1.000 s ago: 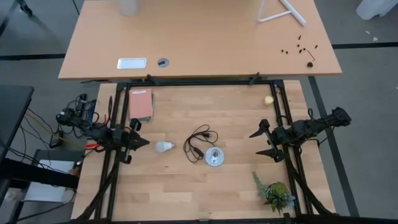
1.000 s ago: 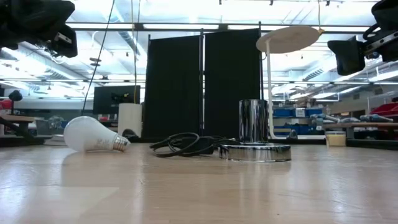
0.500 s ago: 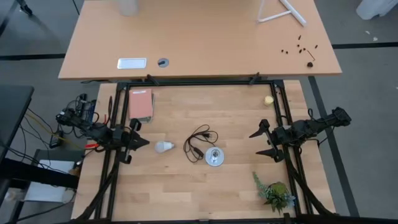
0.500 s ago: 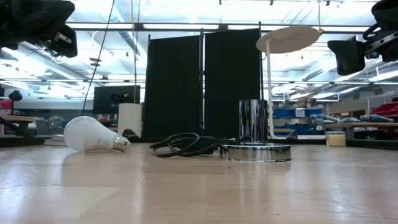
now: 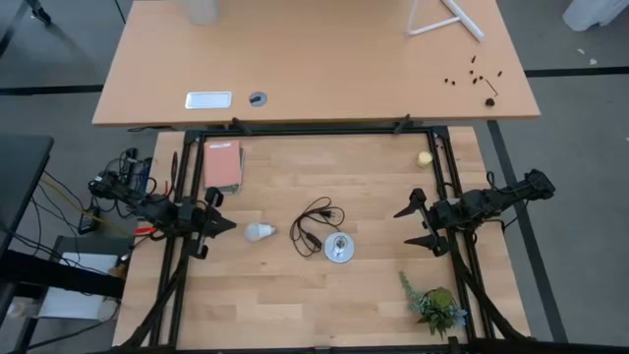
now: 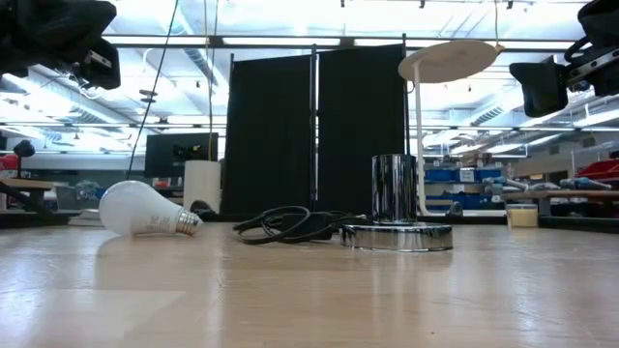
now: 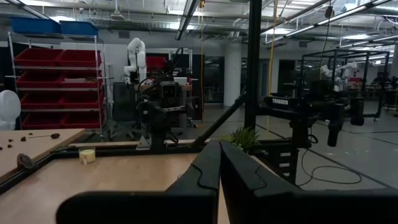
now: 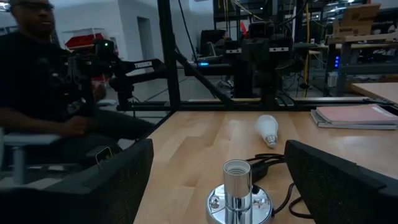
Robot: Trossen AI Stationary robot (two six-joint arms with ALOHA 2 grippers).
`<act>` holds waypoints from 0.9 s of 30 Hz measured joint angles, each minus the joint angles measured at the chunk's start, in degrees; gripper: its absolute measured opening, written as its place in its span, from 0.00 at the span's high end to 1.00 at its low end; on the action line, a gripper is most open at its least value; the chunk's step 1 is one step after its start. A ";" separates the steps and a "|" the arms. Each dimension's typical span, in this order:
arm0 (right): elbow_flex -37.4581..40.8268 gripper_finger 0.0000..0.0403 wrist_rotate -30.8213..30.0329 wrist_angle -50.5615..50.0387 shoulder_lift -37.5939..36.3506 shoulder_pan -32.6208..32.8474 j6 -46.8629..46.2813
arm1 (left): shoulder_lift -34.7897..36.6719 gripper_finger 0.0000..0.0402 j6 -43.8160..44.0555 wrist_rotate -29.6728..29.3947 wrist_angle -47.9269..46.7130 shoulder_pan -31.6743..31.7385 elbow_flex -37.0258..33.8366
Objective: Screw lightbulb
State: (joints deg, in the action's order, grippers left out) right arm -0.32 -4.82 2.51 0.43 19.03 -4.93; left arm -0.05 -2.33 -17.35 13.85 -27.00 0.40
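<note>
The lightbulb [image 5: 258, 232] lay on its side on the desk [image 5: 295, 295], left of centre, with its screw end pointing toward 3 o'clock, at the socket base [image 5: 338, 249]. Nothing was touching it. The base stood upright near the middle of the desk, its chrome collar open at the top and empty, and its black cord [image 5: 313, 224] was coiled between base and bulb, near both.

The left claw [image 5: 224, 225] hovered at the desk's 9 o'clock edge, just beside the bulb's round end, fingers pressed together and holding nothing. The right claw [image 5: 411, 224] waited at the 3 o'clock edge, well apart from the base, fingers spread wide and empty.

Further out, a pink notebook [image 5: 223, 164] lay at about 10 o'clock, a small yellow candle in a jar at about 1 o'clock by the frame rail, and a green plant sprig [image 5: 432, 303] at about 5 o'clock. A seated person [image 8: 43, 81] showed beyond the desk in the right wrist view.

Assessment: the task was not yet begun; the step in hand was picking up the bulb. To do it well, the left claw would need to part its fingers before descending, take the glass across its widest part with light pressure, and leave the threaded end free. The bulb may roll if nudged. The loose cord should be avoided on the carry, and the right claw could usefully steady the base.
</note>
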 joint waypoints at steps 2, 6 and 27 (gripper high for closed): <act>-0.01 0.08 -0.02 0.01 0.00 0.00 0.00 | 0.00 0.96 0.00 -0.01 0.00 0.00 -0.01; 0.01 0.08 -0.01 -0.01 -0.01 0.02 0.00 | -0.01 0.96 0.00 -0.02 0.01 0.01 0.00; -0.01 0.08 -0.01 0.00 -0.01 0.01 0.00 | 0.00 0.96 4.62 -0.63 1.87 0.01 0.00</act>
State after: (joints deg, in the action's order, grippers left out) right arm -0.33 -4.83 2.51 0.41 19.03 -4.93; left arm -0.05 2.29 -17.97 15.72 -26.99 0.40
